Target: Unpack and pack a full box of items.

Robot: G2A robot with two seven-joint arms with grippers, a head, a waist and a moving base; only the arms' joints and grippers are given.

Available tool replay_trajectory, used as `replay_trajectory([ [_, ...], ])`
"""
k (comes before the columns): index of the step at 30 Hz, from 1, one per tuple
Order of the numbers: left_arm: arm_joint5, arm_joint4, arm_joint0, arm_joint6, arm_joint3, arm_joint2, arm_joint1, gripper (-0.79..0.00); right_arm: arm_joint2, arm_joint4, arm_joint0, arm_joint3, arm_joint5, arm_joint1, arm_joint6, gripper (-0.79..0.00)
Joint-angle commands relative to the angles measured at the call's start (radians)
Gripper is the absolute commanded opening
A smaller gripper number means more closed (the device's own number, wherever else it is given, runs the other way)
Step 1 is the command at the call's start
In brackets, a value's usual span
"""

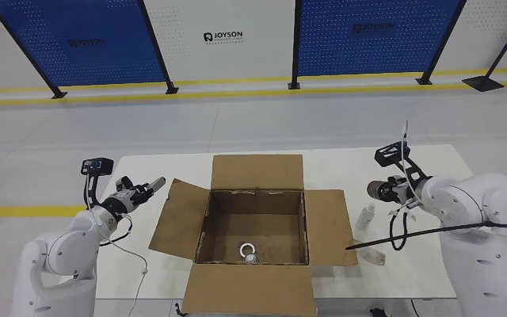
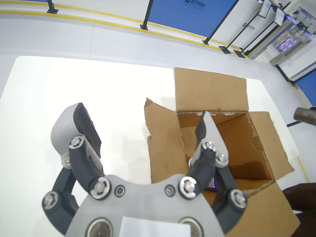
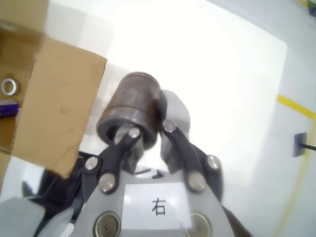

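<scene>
Right gripper clamps dark hollow metal cylinder beside open brown cardboard box; unpacking step, next probably set it on white table

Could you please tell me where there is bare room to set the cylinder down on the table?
Bare: the table left of the box, by the left gripper, and its far right corner beyond the bottle. Crowded: beside the right flap, with the bottle and a clear item. A ring lies in the box.
</scene>
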Motion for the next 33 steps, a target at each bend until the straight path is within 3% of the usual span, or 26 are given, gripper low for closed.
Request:
replay_trajectory([
  [1, 0.000, 0.000, 0.000, 0.000, 0.000, 0.000, 0.000, 0.000, -0.003, 0.001, -0.014, 0.007, -0.015, 0.012, -0.001, -0.785],
  [13, 0.000, 0.000, 0.000, 0.000, 0.000, 0.000, 0.000, 0.000, -0.056, 0.121, -0.085, 0.026, -0.003, 0.116, -0.001, -0.785],
  [25, 0.000, 0.000, 0.000, 0.000, 0.000, 0.000, 0.000, 0.000, -0.225, 0.273, -0.061, 0.076, 0.067, 0.247, -0.001, -0.785],
  [33, 0.000, 0.000, 0.000, 0.000, 0.000, 0.000, 0.000, 0.000, -0.225, 0.273, -0.061, 0.076, 0.067, 0.247, -0.001, -0.785],
])
